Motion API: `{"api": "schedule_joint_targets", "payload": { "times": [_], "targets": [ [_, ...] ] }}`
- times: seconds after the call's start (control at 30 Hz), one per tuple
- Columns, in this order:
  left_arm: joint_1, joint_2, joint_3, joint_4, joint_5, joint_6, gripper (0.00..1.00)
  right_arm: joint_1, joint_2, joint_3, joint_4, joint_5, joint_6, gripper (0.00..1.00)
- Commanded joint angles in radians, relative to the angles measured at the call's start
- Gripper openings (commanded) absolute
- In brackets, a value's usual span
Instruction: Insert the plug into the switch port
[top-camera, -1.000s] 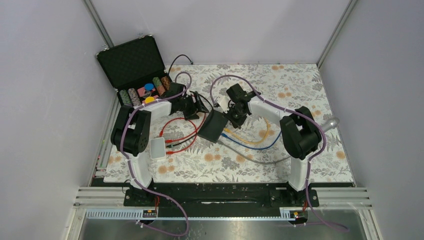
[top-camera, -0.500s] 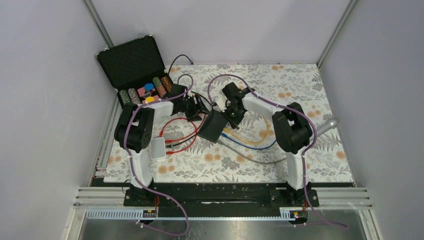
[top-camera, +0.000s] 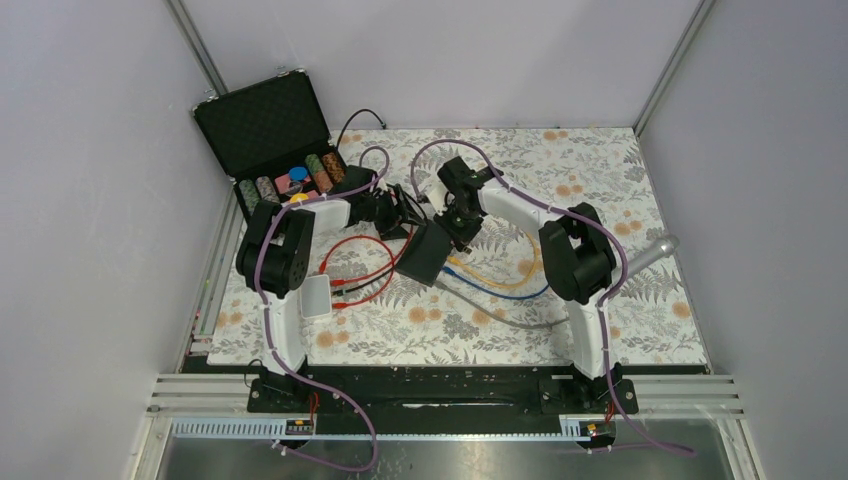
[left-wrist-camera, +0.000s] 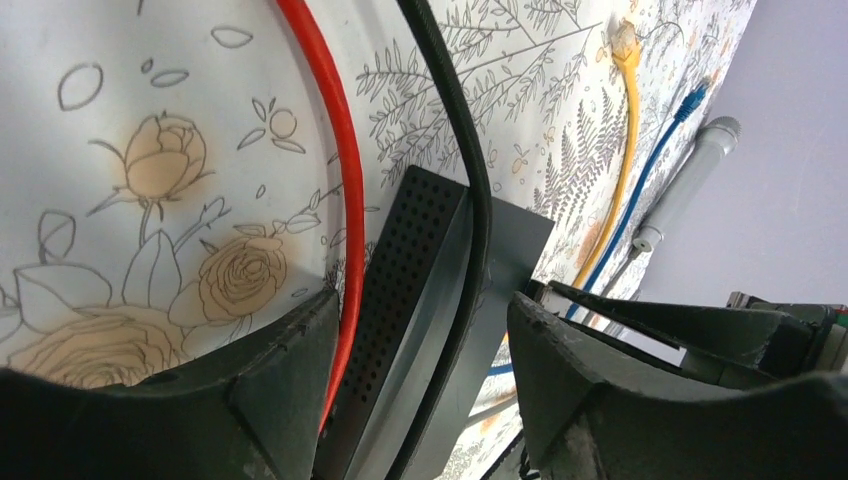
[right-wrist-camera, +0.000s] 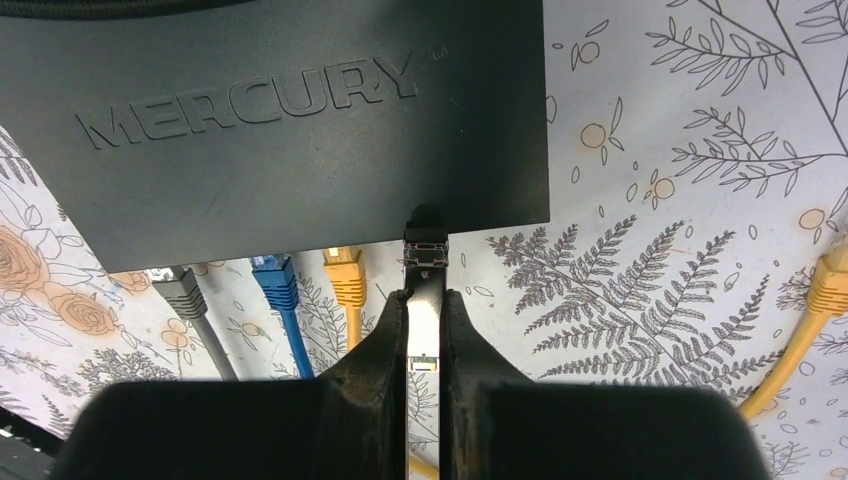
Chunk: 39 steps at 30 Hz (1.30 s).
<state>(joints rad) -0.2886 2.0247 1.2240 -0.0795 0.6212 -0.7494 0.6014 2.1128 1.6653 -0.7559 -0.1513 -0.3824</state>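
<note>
Clear-plastic plug (right-wrist-camera: 425, 250), clenched in the right hand (right-wrist-camera: 425, 300), sat with its tip at the switch (right-wrist-camera: 300, 120) edge, beside the yellow cable (right-wrist-camera: 347, 280). The left hand (left-wrist-camera: 420, 322) straddled the switch, released. A push could have slid the unbraced switch across the worktop (right-wrist-camera: 650, 150), and a tilted plug could have jammed.

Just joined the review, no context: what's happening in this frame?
The right gripper is shut on the plug, whose tip is at the port edge of the black switch, beside a grey plug, a blue plug and a yellow plug already in. The held plug is not yet seated. The left gripper stands open astride the switch's vented side, a red cable and a black cable between its fingers.
</note>
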Motion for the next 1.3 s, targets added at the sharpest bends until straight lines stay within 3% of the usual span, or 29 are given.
{"api": "schedule_joint_targets", "payload": {
  "times": [0.0, 0.27, 0.5, 0.8, 1.27],
  "targets": [
    [0.005, 0.022, 0.049, -0.003, 0.02, 0.029, 0.62, 0.014, 0.028, 0.025, -0.033, 0.006, 0.067, 0.0],
    [0.005, 0.023, 0.052, 0.0, 0.021, 0.035, 0.62, 0.009, -0.037, -0.038, -0.033, 0.112, 0.119, 0.0],
    [0.006, 0.028, 0.05, 0.004, 0.024, 0.037, 0.62, 0.005, -0.042, -0.058, -0.028, 0.075, 0.135, 0.0],
    [0.005, 0.028, 0.054, -0.001, 0.05, 0.041, 0.62, 0.005, -0.054, -0.115, 0.121, -0.105, 0.117, 0.0],
    [0.005, 0.068, 0.149, -0.153, 0.072, 0.149, 0.62, 0.015, -0.177, -0.322, 0.429, -0.132, 0.127, 0.0]
  ]
}}
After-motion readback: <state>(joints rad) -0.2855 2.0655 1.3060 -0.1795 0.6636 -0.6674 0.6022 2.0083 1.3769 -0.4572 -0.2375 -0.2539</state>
